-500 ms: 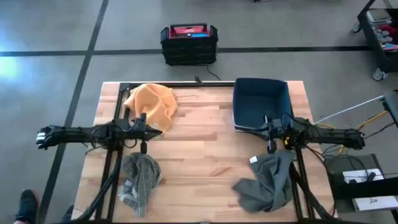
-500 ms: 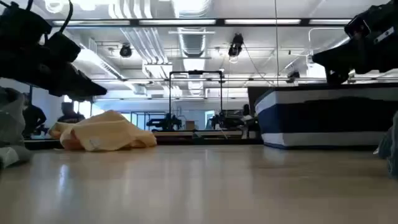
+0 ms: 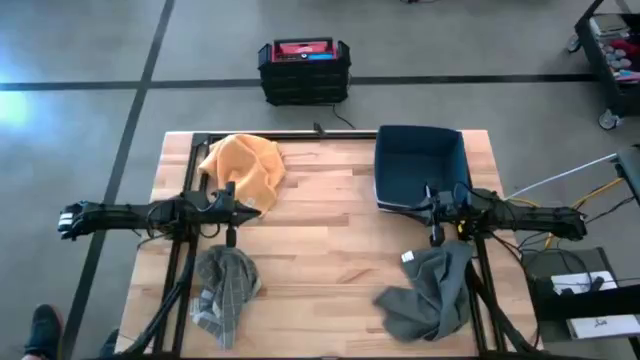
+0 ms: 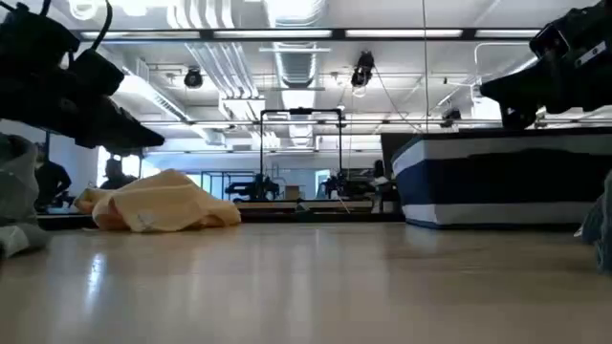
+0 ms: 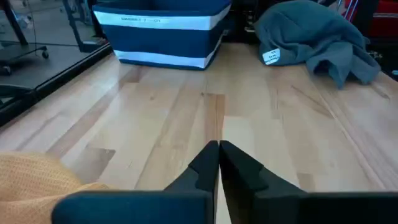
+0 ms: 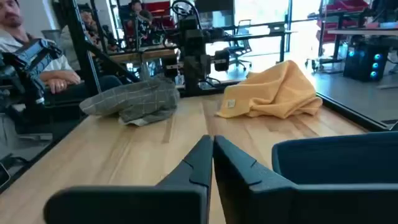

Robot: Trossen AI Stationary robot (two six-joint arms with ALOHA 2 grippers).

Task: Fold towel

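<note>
Since nothing has yet been gripped, the folding is judged not to have begun. The left gripper point(image 3: 232, 212) is held above the table point(image 3: 320, 250) with its fingers pressed together on nothing, as the left wrist view shows; the orange towel point(image 3: 245, 168) lies crumpled just beyond and beside it, and the checked grey towel point(image 3: 225, 288) lies heaped near it on the other side, toward the front edge. The right gripper point(image 3: 437, 212) is likewise clenched and empty. The dark grey towel point(image 3: 430, 290) is bunched just in front of it, and the blue bin point(image 3: 420, 165) stands just behind it.

Which towel is meant cannot be told from the task. A risk is seen in the crumpled cloths: if a grip were taken on a bunched fold rather than on a corner, several layers might be lifted together and the towel would not be spread flat. A descent with the fingers unopened would only push the cloth aside.

Nothing is seen inside the blue bin from above.
</note>
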